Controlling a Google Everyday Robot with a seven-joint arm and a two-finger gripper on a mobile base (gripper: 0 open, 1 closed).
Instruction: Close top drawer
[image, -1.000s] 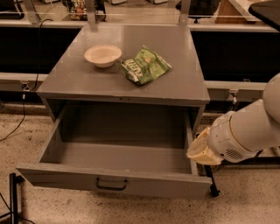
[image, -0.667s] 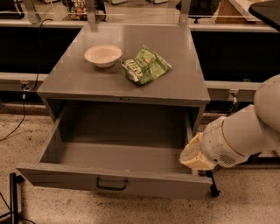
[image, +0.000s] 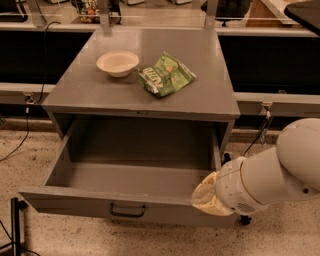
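Below the front edge of the table (image: 200, 97), the top drawer (image: 65, 200) stands pulled far out toward the camera, with its grey floor and side walls in plain view. Its flat front panel faces the camera and carries a small dark wire handle (image: 127, 210) at its centre.

At the drawer's front right corner, under and forward of the table's front right corner, sits the gripper (image: 206, 198). It shows as a cream-coloured end piece on the thick white arm (image: 272, 175), which comes in from the right edge of the view. The gripper overlaps the top edge of the drawer front at its right end. Whether it actually presses on the metal is not clear, and its spread or closure is hidden from this angle. It lies well to the right of the handle.

On the table top, a shallow cream bowl (image: 118, 62) stands upright near the back left corner. Just beside it, toward the middle, lies a crumpled green snack bag (image: 166, 75); the two look close but apart. The strip of table top along the front edge is plain grey.

The cabinet stands on a speckled floor (image: 25, 170). Along the table's back edge runs a long dark counter (image: 280, 60), with metal uprights rising at the back corners. A black cable (image: 27, 135) trails down off the left side.
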